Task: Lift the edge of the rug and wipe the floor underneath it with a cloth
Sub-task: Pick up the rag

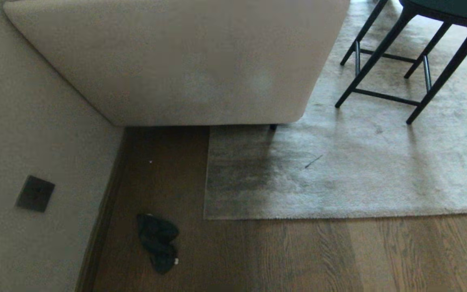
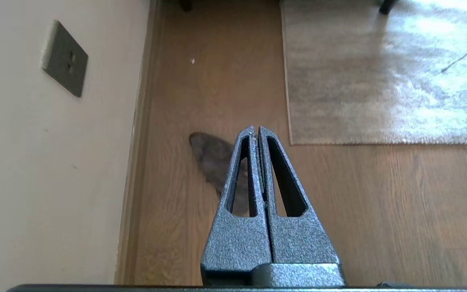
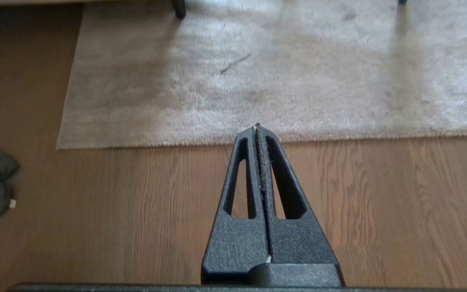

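My left claw (image 2: pixel 258 129) and my right claw (image 3: pixel 258 126) are both clenched on nothing, hanging above the floor (image 1: pixel 298 255) of brown wooden boards with dark wavy grain.

I take the square corner of the large light grey short-pile rug (image 1: pixel 207 215) as my landmark. The small dark grey plush cloth (image 1: pixel 157 242) lies crumpled on the boards, near that corner, on the side toward the beige wall (image 1: pixel 22 121) and its skirting. The rug edge (image 1: pixel 339 215) runs straight away from the corner, lying flat. Beyond the corner a pale upholstered sofa (image 1: pixel 185 61) stands partly on the rug, and a black-legged stool (image 1: pixel 399 61) stands further in.

The cloth looks light and limp; I judge a pinch on its bunched middle will gather it. The rug seems heavier and floppy, pinned by furniture, so I would nip the free corner itself.
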{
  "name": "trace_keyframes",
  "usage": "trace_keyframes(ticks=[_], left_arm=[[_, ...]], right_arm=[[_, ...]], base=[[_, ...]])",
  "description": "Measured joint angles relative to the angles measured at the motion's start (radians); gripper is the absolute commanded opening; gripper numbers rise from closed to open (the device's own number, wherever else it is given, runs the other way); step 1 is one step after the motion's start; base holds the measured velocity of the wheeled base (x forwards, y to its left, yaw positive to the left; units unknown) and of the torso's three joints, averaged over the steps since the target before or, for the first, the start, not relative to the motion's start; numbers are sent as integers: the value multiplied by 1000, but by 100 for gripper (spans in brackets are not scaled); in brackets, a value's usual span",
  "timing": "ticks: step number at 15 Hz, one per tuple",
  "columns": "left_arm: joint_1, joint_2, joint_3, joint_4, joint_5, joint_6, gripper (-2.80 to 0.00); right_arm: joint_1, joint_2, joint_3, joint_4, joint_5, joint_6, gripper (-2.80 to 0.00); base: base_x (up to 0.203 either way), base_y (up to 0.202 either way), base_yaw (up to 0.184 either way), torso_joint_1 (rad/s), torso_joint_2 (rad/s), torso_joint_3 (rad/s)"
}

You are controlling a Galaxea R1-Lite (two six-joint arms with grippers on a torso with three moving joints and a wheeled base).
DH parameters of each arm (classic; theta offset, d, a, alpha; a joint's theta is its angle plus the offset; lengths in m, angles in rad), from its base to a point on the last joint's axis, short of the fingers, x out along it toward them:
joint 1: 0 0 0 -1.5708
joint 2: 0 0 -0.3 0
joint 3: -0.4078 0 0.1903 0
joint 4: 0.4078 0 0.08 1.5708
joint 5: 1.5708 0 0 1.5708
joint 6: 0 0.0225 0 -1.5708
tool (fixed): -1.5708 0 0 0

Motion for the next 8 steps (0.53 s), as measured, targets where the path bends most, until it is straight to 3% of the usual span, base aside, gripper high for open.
trace_keyframes(ticks=[8], left_arm=[[0, 0, 0, 0, 3, -2, -280]], right_arm=[[0, 0, 0, 0, 0, 0, -280]], base=[[0, 0, 0, 1, 3, -196]])
